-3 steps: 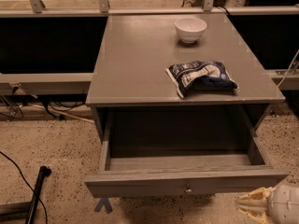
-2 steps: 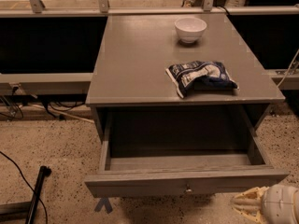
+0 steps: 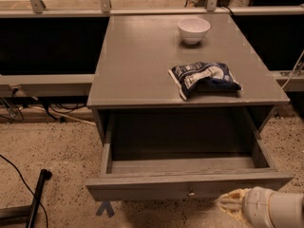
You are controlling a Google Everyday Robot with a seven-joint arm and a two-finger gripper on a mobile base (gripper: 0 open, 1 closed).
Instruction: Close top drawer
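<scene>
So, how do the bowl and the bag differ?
The bowl is white, round and upright at the back; the bag is dark blue, crumpled and lies near the front edge. Both rest on the cabinet top. The pincer is low right, by the open top drawer.

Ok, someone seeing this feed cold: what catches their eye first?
The top drawer gapes wide open at the front of the grey cabinet. The pale gripper sits at bottom right, just below the drawer front's right end. On top lie a crumpled blue snack bag, front right, and a white bowl behind it.
</scene>
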